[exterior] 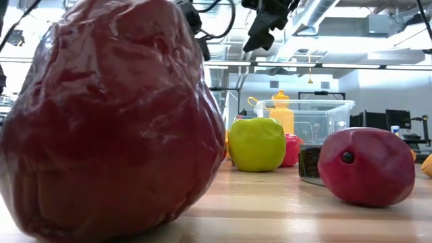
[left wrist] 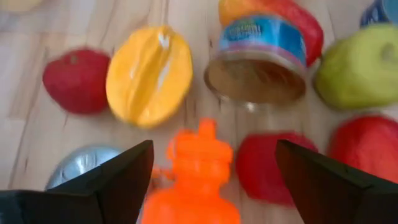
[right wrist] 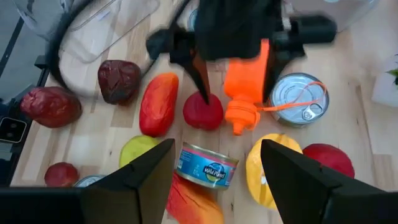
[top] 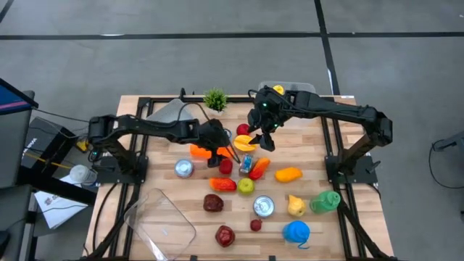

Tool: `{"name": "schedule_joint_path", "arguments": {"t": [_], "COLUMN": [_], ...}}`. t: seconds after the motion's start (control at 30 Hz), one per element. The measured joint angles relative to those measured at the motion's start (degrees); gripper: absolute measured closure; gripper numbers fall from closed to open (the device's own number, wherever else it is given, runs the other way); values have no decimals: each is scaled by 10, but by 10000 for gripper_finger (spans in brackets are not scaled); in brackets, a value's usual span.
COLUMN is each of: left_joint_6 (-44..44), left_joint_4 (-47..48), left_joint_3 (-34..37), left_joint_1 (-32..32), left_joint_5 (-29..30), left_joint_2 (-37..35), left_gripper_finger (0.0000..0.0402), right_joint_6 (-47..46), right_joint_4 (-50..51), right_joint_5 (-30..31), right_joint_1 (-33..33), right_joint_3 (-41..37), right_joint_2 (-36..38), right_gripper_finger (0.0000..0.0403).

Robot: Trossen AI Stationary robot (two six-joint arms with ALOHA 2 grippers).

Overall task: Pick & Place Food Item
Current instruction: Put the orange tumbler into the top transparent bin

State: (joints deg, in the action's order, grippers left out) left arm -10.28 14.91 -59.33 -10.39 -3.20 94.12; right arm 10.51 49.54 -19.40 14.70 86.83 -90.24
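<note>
An orange toy bottle (left wrist: 194, 186) lies on its side on the wooden table (top: 145, 181), cap (left wrist: 203, 134) pointing at a yellow-orange star fruit (left wrist: 149, 74). My left gripper (left wrist: 212, 155) is open, slanting down just above the bottle with a finger on either side, not touching; it also shows in the high view (top: 222, 147). A blue-labelled can (left wrist: 258, 59), a red fruit (left wrist: 267, 168) and a green apple (left wrist: 360, 68) lie close by. My right gripper (right wrist: 217, 149) is open, hanging in the air above the star fruit (top: 245, 141) with nothing between its fingers.
Toy foods crowd the table's middle: red pieces (top: 213, 203), an orange-red fruit (top: 288, 174), a yellow pear (top: 295, 205), a green bottle (top: 326, 201), a blue item (top: 296, 232), silver cans (top: 184, 168). A clear lid (top: 163, 221) lies near left, a clear bin (top: 293, 90) and a plant (top: 215, 99) far.
</note>
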Motion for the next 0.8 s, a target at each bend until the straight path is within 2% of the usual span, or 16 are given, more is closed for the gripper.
{"name": "schedule_joint_path", "arguments": {"t": [0.23, 0.37, 0.67, 0.8], "left_joint_6": [-12, -28, -31, -39], "left_joint_4": [37, 24, 18, 21], "left_joint_3": [2, 1, 1, 1], "left_joint_1": [-22, -21, -20, -20], "left_joint_5": [-21, -38, -42, -33], "left_joint_2": [24, 42, 87, 96], "left_gripper_finger": [68, 75, 79, 94], "right_joint_6": [0, -1, -5, -5], "right_joint_4": [8, 13, 15, 15], "right_joint_5": [0, 0, 0, 0], "right_joint_1": [-4, -5, -5, -5], "right_joint_3": [0, 0, 0, 0], "right_joint_2": [0, 0, 0, 0], "right_gripper_finger": [172, 172, 172, 172]}}
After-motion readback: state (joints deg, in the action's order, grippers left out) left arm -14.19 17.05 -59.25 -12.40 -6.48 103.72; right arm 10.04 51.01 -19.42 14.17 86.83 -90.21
